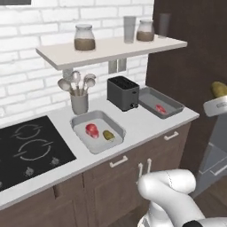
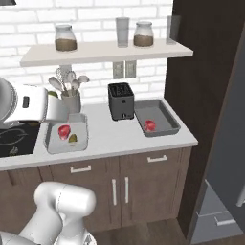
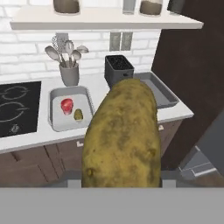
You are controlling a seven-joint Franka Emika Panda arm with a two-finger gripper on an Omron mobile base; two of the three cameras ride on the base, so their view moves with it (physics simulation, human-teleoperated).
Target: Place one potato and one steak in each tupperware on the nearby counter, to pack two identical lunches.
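Claw [image 3: 120, 181] grips a potato [image 3: 121, 135], high and well apart from the counter [image 1: 142, 124].

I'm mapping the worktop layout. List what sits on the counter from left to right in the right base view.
Cooktop → light grey tupperware holding a steak and a potato → black toaster → darker grey tupperware holding one steak.

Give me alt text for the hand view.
A large brown potato held in the gripper fills the foreground. Behind it, a pale counter holds a light grey tupperware with a steak and small potato, a black toaster, and a darker tupperware.
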